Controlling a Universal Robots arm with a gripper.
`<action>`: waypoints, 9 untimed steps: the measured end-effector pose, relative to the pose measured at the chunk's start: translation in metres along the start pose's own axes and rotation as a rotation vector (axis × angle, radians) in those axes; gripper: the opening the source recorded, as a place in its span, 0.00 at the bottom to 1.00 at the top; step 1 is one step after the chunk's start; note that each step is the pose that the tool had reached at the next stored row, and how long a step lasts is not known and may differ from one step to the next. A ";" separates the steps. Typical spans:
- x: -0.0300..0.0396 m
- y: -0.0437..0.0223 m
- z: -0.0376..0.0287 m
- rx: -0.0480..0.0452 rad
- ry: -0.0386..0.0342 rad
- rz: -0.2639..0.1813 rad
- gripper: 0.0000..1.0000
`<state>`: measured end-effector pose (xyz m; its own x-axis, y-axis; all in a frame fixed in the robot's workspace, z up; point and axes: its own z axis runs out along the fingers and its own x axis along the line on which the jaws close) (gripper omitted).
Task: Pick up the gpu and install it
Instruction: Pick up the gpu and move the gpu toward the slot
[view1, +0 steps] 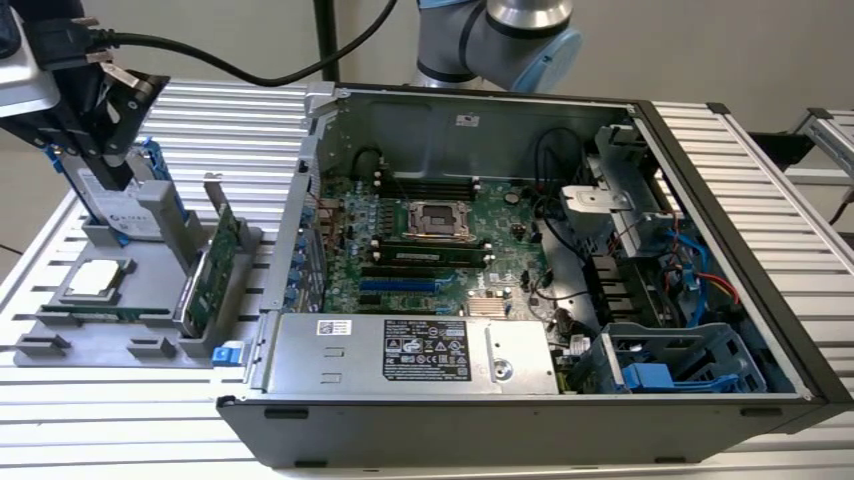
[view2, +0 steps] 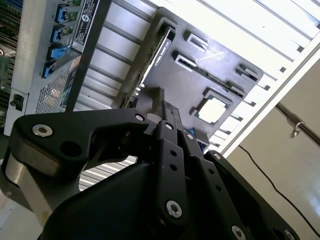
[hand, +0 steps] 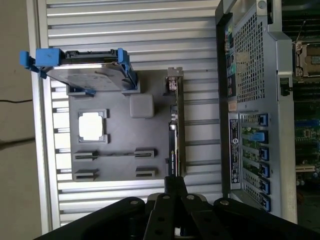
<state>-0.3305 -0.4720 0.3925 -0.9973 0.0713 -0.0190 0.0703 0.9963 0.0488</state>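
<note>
Although hung at the upper left of the exterior view, stands close over the parts tray: black claw of jointed metal links, tips pointing down. Closed up tight in the second wrist view, fingertips pressed flat together, nothing clamped between them.

Just below it in the exterior view, upright in a rear slot: silver hard drive in a blue plastic caddy. Down and to the right of that, at centre left of the frame: the gpu, a flat rectangular card with a green circuit board and a silver metal end bracket at its upper end, standing on its long edge in a slot along the tray's right side, clear of the claw. Same gpu seen edge-on in the first wrist view, in line with the claw's closed tips.

Underneath, flat grey moulded tray, with a square silver processor chip in a recess and a narrow green memory stick laid near the lower left edge.

Right beside the gpu, across centre and right of the frame: open dark-grey metal computer case, green motherboard exposed, grey power-supply box along the lower edge. Beneath everything, ribbed silver metal table.
</note>
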 end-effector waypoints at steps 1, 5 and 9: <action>0.0000 0.0000 0.0000 0.0000 0.0000 0.000 0.00; 0.0000 0.0000 0.0000 0.0000 0.0000 0.000 0.00; 0.0000 0.0000 0.0000 0.0000 0.0000 0.000 0.00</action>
<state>-0.3305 -0.4720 0.3925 -0.9973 0.0713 -0.0190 0.0703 0.9963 0.0488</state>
